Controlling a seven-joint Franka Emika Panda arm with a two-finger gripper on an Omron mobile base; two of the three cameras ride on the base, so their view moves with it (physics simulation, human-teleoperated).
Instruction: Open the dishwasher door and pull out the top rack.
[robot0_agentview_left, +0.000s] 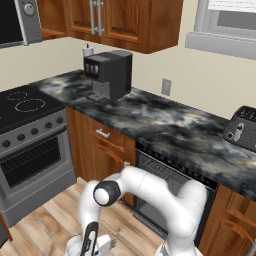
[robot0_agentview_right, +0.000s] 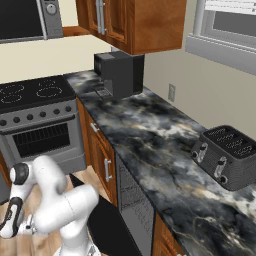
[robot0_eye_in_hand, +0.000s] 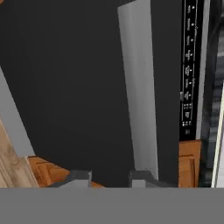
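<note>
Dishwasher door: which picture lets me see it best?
The hand view: the black dishwasher door and its grey bar handle show close up. The right base view shows a dark slice beside the arm; in the left, the arm covers most.

Matt black dishwasher door (robot0_eye_in_hand: 78, 87) (smooth grey metal handle (robot0_eye_in_hand: 139, 87)); glossy marbled stone counter (robot0_agentview_left: 165, 125); wooden cabinets (robot0_agentview_left: 100, 145).

Counter: we are seeing a dark marbled counter (robot0_agentview_left: 150, 120) running from the upper left toward the right edge of the left base view.
Coffee machine: a black coffee machine (robot0_agentview_left: 107, 74) is standing on it at upper centre.
Toaster: a dark toaster (robot0_agentview_right: 229, 156) is sitting on it at the right of the right base view.
Floor: a wooden floor (robot0_agentview_left: 45, 225) is lying at lower left.
</note>
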